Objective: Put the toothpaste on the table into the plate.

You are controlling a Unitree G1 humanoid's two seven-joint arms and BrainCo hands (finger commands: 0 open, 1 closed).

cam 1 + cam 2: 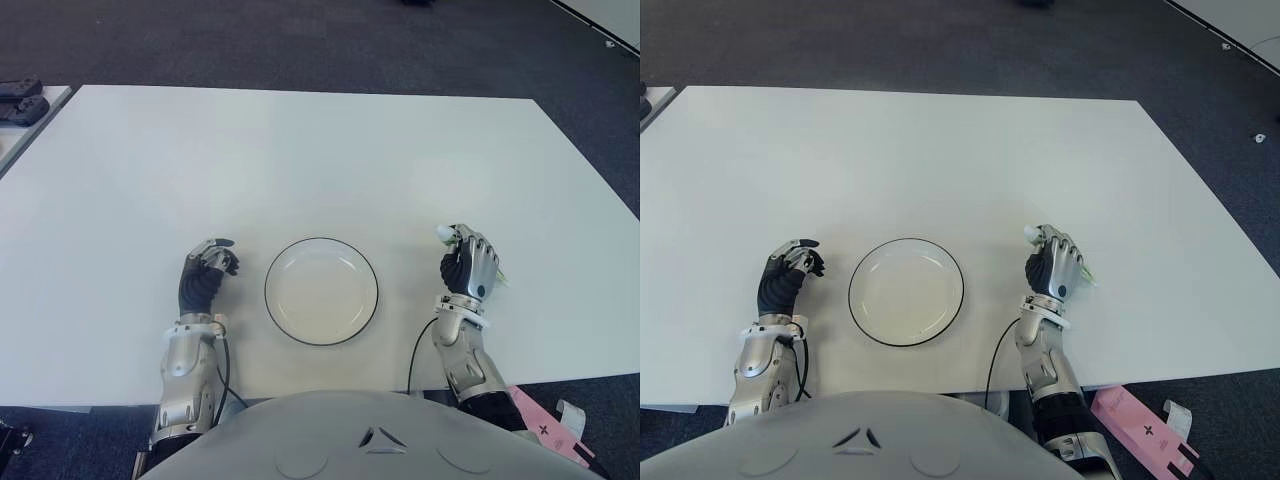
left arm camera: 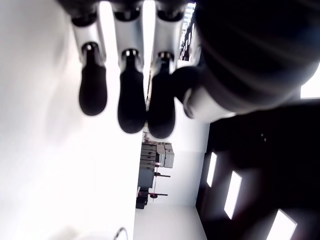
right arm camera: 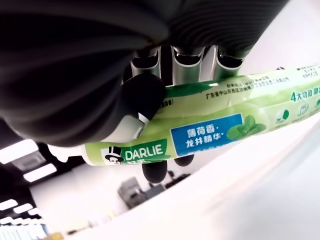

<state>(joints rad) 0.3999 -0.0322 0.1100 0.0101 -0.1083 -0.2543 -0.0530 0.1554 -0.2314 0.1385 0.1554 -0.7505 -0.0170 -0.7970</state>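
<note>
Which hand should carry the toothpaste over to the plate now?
Right. The right hand already grips the toothpaste, just right of the plate, which holds nothing. The left hand sits curled on the plate's other side, holding nothing.

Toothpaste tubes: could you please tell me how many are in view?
1. The toothpaste tube is gripped in the right hand, right of the plate. None shows in the left hand or elsewhere on the table.
</note>
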